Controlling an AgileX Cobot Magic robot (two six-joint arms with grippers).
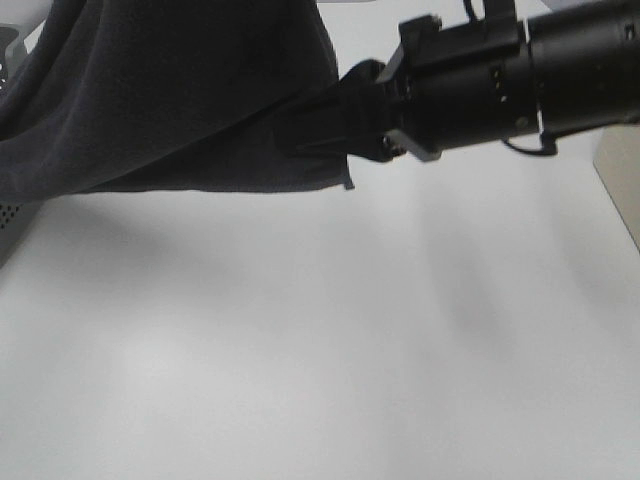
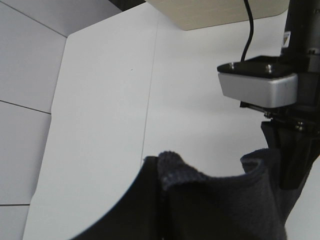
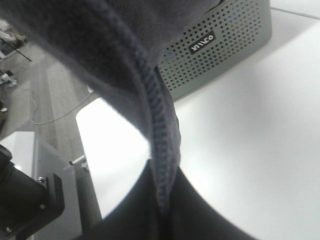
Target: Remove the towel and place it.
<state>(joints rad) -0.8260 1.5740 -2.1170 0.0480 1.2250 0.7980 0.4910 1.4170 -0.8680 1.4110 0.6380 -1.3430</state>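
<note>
The towel [image 1: 170,90], very dark navy terry cloth with a hemmed edge, hangs stretched in the air above the white table [image 1: 350,330] at the upper left. My right gripper [image 1: 335,125] reaches in from the right and is shut on the towel's right edge. It also shows in the left wrist view [image 2: 292,155], pinching the cloth. In the right wrist view the hem [image 3: 160,130] runs down into my right gripper [image 3: 162,215]. My left gripper [image 2: 162,220] is shut on a bunched fold of the towel [image 2: 215,200]. It is hidden in the exterior high view.
A grey perforated box [image 3: 225,40] stands at the table's left edge, partly under the towel, and shows in the exterior high view [image 1: 10,215]. A beige box [image 2: 220,10] stands at the right side [image 1: 620,180]. Part of the left arm [image 3: 25,195] shows beside the table.
</note>
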